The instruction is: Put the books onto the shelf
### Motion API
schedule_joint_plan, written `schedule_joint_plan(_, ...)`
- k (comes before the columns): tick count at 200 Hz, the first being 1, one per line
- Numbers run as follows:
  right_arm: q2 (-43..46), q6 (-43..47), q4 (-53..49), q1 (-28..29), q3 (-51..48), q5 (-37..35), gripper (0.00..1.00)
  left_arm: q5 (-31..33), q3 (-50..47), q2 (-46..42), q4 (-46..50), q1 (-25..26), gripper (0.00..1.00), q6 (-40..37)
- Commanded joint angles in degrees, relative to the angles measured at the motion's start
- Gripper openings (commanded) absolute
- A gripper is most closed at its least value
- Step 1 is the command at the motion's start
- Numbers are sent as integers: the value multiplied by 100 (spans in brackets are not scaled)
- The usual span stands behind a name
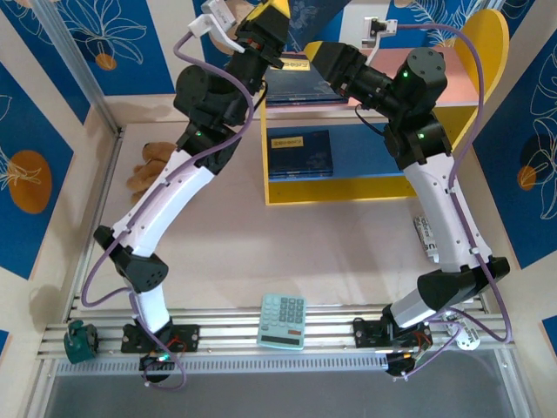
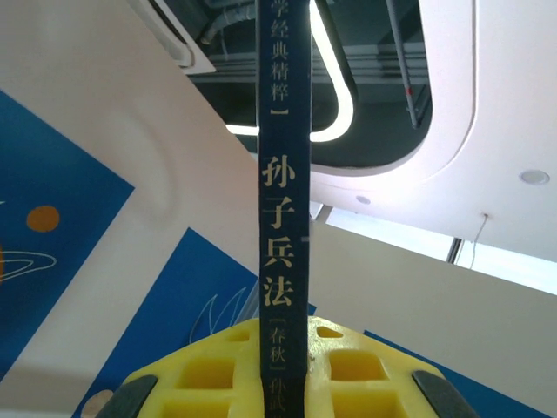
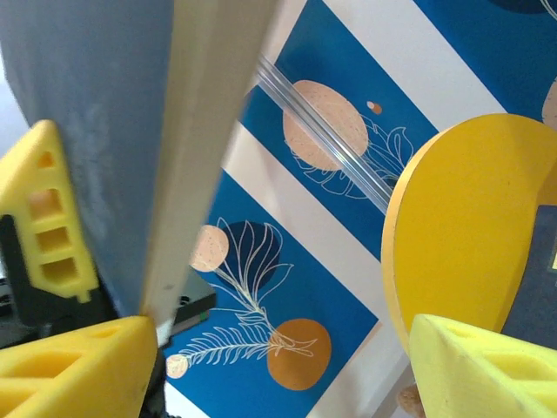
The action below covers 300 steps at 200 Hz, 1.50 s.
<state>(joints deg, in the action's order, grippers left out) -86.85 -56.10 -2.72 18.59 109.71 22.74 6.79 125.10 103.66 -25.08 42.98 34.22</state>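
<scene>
Above the shelf (image 1: 339,190), only the left tool (image 2: 285,353) clamps the book (image 2: 283,192), with the right tool (image 3: 278,374) spread open, so it could pivot loose.

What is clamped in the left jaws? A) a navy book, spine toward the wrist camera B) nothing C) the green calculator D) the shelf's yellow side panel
A: the left wrist view shows the navy book standing spine-on between the yellow fingers, the left jaws shut on it.

dark blue book (image 2: 285,200) upright, spine-on, between the yellow pads (image 2: 209,376) of the left tool (image 2: 285,383)
</scene>
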Motion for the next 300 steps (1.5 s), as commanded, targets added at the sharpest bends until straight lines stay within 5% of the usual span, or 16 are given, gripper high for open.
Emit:
schedule_joint_plan(1, 27, -16, 380, 29, 146, -59, 77, 294, -309, -197, -546, 129, 0, 6)
schedule_joint_plan(27, 215, -59, 576, 44, -201, -126, 77, 854, -799, -385, -890, 228, 0, -219)
schedule_joint_plan(125, -63, -140, 724, 215, -77, -270, 72, 534, -1168, -409, -1166, 295, 0, 338)
schedule_joint_plan(189, -16, -294, 937, 92, -161, -207, 53, 499, -1111, -298, -1276, 341, 0, 403)
schedule_joint_plan(264, -65, -341, 976, 40, -65, -38, 20, 473, -1111, -320, -1220, 362, 0, 369)
schedule_joint_plan(286, -73, -240, 836, -7, 69, 86, 12, 499, -1138, -393, -989, 364, 33, 331)
schedule_joint_plan(300, -59, -76, 543, -93, 191, 207, 8, 485, -1194, -496, -757, 363, 45, 205)
